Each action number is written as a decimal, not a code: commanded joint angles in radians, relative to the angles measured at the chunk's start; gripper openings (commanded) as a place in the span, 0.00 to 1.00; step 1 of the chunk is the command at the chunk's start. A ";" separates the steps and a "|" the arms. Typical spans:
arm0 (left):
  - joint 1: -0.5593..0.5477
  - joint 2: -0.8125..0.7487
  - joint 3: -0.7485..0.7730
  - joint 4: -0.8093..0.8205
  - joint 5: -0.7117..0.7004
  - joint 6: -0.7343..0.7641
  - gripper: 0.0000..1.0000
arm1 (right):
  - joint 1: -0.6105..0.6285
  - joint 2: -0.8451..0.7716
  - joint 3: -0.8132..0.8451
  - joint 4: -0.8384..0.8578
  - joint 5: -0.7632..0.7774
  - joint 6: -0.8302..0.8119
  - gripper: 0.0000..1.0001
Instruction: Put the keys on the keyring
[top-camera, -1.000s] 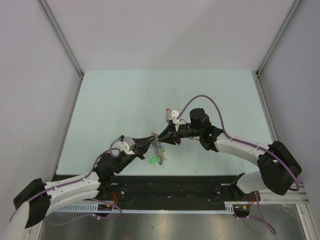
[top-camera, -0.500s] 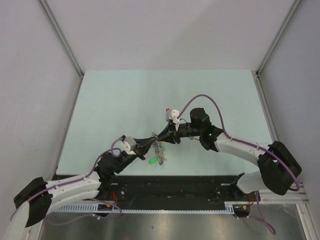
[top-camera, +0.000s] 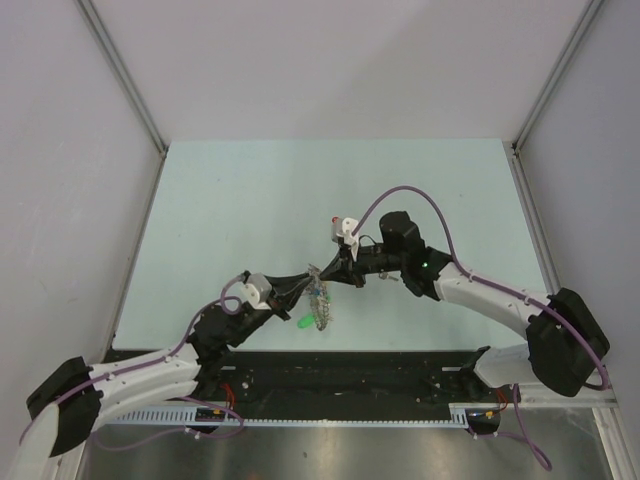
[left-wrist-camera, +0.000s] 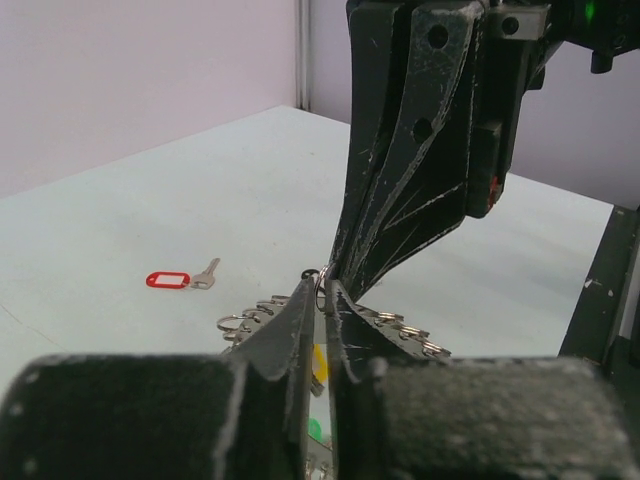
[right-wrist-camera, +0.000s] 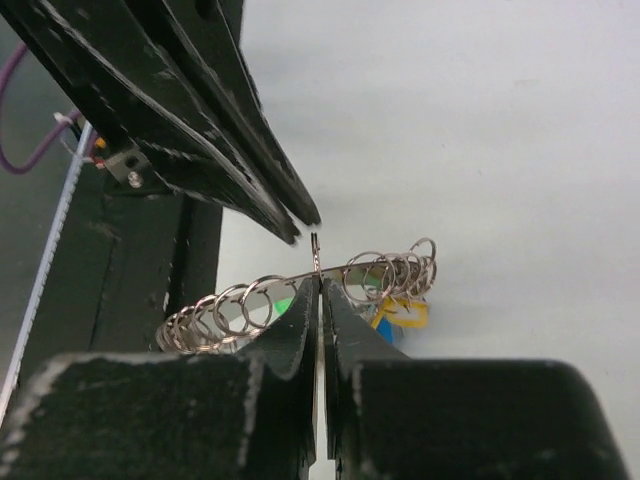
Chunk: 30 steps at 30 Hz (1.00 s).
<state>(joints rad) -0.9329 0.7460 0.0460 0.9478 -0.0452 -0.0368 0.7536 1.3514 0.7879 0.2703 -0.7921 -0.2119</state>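
Observation:
The keyring (top-camera: 320, 305), a thin wire hoop strung with several small split loops, hangs above the table between both grippers. My left gripper (top-camera: 308, 279) is just letting go of its wire (left-wrist-camera: 322, 292). My right gripper (top-camera: 326, 276) meets it tip to tip and is shut on the same wire (right-wrist-camera: 318, 285), where a thin metal piece stands up edge-on. Loops of the keyring (right-wrist-camera: 385, 272) bunch on either side of the right gripper's tips. Yellow (right-wrist-camera: 405, 312), blue and green (top-camera: 305, 322) tags hang below. One key with a red tag (left-wrist-camera: 180, 279) lies loose on the table.
The pale green table (top-camera: 250, 200) is walled by grey panels at the left, back and right. A black rail (top-camera: 340, 375) runs along the near edge by the arm bases. The right arm's purple cable (top-camera: 400, 195) arches above its wrist.
The right arm has shifted a little and its cable arch has risen. The right gripper holds the keyring and the left is just letting go of it. The hanging tags have barely moved.

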 joint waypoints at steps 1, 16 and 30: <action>0.003 -0.046 0.046 -0.006 0.008 0.006 0.18 | -0.017 -0.057 0.149 -0.302 0.098 -0.139 0.00; 0.005 -0.028 0.146 -0.208 0.166 0.126 0.45 | 0.131 0.005 0.505 -1.003 0.577 -0.280 0.00; 0.017 0.046 0.161 -0.178 0.306 0.127 0.47 | 0.227 0.035 0.609 -1.099 0.550 -0.379 0.00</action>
<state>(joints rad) -0.9287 0.7803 0.1722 0.7238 0.1970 0.0715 0.9573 1.3922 1.3319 -0.8337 -0.2245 -0.5434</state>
